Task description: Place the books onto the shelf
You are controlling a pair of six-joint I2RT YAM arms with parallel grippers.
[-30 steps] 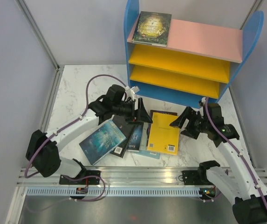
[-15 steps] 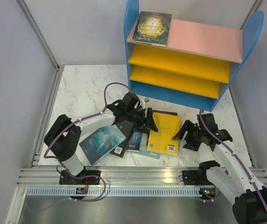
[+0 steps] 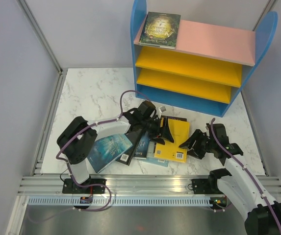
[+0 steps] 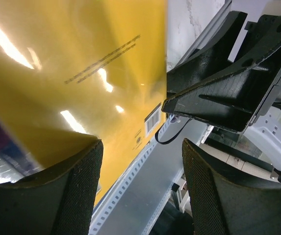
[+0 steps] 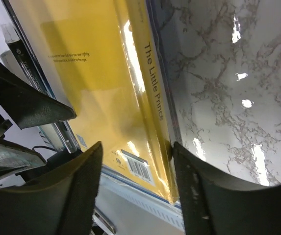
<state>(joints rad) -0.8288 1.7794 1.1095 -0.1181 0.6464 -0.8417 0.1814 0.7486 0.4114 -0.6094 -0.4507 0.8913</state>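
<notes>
One of the books, with a green-gold cover (image 3: 160,29), lies on the pink top board of the shelf (image 3: 214,36). The other books lie fanned on the table: teal (image 3: 107,150), black (image 3: 130,147), dark purple (image 3: 143,146), and a yellow one (image 3: 173,141) on top of a pale blue one (image 3: 161,161). My left gripper (image 3: 165,131) (image 4: 140,188) is open over the yellow book's (image 4: 71,73) left part, one finger above its cover. My right gripper (image 3: 191,144) (image 5: 135,188) is open astride the yellow book's spine (image 5: 152,83) near its front corner, the right finger (image 5: 204,191) against the spine.
The shelf's two yellow boards (image 3: 189,63) are bare. The marble table (image 3: 91,93) stretches to the left and back. A metal rail (image 3: 145,188) runs along the near edge. In the left wrist view the right gripper's black fingers (image 4: 218,98) are close by.
My left gripper has swung right, from the dark books onto the yellow book. My right gripper has dropped toward the near edge and closed in on the yellow book's spine. Both jaws have narrowed.
</notes>
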